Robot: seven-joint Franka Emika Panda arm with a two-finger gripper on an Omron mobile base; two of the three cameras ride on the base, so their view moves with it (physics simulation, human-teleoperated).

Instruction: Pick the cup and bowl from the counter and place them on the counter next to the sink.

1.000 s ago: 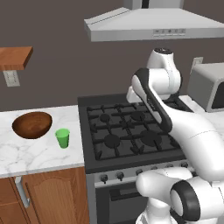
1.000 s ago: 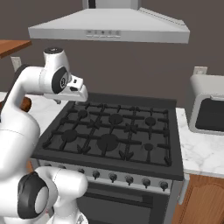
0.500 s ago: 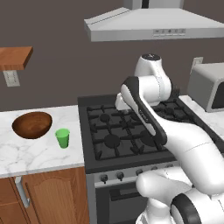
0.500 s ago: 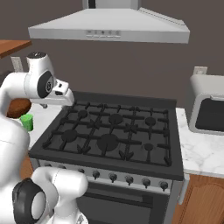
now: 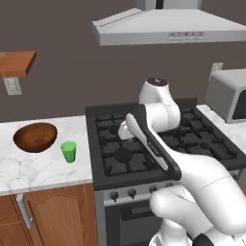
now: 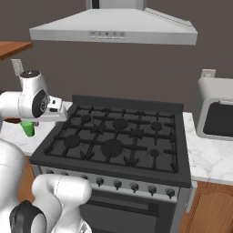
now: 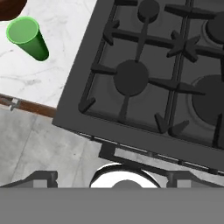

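Step in hand: reaching for the cup point(image 5: 68, 151); nothing is lifted yet, so the task looks to be at its very start.
Cup: stands upright on the white marble counter point(image 5: 38, 168), just beside the stove point(image 5: 158, 144); in the hand view it sits at about 10 o'clock.
Bowl point(image 5: 35, 137): on the same counter, near the cup but not touching it, at about 10 o'clock from the cup in the left base view.
Tool point(image 7: 111, 178): its two dark tips show at the bottom of the hand view, set wide apart with nothing between them; it hangs over the front of the stove, well apart from the cup.
Risk, tipping: the cup is small, light and tapered; I judge a sideways approach would knock it over and let it roll.
Risk, bowl: with the bowl so close behind, a finger overshooting could shove it.
Risk, stove: a low sweep toward the counter could catch the raised grates point(image 7: 144, 52).
Sink: I cannot tell where it is from here.
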